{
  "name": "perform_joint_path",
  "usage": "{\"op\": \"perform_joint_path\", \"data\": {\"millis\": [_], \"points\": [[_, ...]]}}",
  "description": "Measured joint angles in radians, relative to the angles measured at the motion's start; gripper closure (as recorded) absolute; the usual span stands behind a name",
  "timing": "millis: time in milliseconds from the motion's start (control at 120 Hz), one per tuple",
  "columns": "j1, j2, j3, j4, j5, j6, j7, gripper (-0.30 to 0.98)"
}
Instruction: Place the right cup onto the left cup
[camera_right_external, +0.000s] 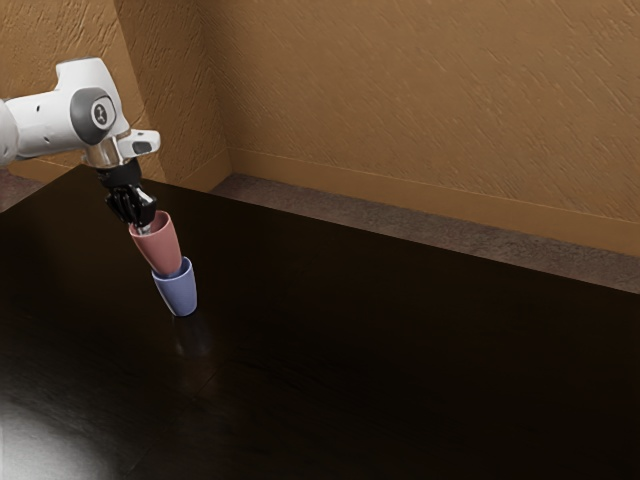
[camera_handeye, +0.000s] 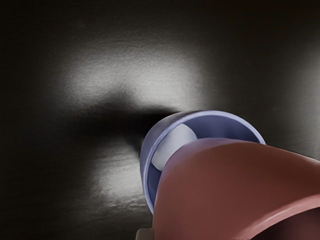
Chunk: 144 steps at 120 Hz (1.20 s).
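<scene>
Gripper (camera_right_external: 144, 228) fingers stand nearly closed, pinching the red cup (camera_right_external: 158, 248) at its rim. The cup's base is at the mouth of the blue cup (camera_right_external: 179, 293), upright on the dark table (camera_right_external: 400, 350) toward the exterior view's left. A round emblem (camera_right_external: 101, 111) on the arm is too small to read.

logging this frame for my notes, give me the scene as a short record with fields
gripper: at the rim of the red cup, the black fingers shut on it
red cup: mouth up, its lower end at the mouth of the blue cup
blue cup: mouth up, standing on the table
fit: red cup only a little way in at most; exact depth cannot be told
table: dark, glossy
background: brown textured wall
task stage: cups lined up for stacking, release not yet made
</scene>
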Motion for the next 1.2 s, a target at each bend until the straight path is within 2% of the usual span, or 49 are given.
{"op": "perform_joint_path", "data": {"millis": [200, 408, 600, 925, 1200], "points": [[0.009, 0.012, 0.000, -0.005, -0.009, 0.005, 0.010, 0.78], [0.011, 0.005, 0.000, -0.014, -0.030, 0.005, 0.019, 0.34], [-0.015, -0.107, -0.004, -0.061, -0.025, -0.001, 0.019, 0.14], [-0.099, -0.262, -0.004, -0.127, -0.014, -0.028, 0.019, 0.03], [-0.254, -0.417, -0.003, -0.202, 0.092, -0.044, -0.042, 0.01]]}}
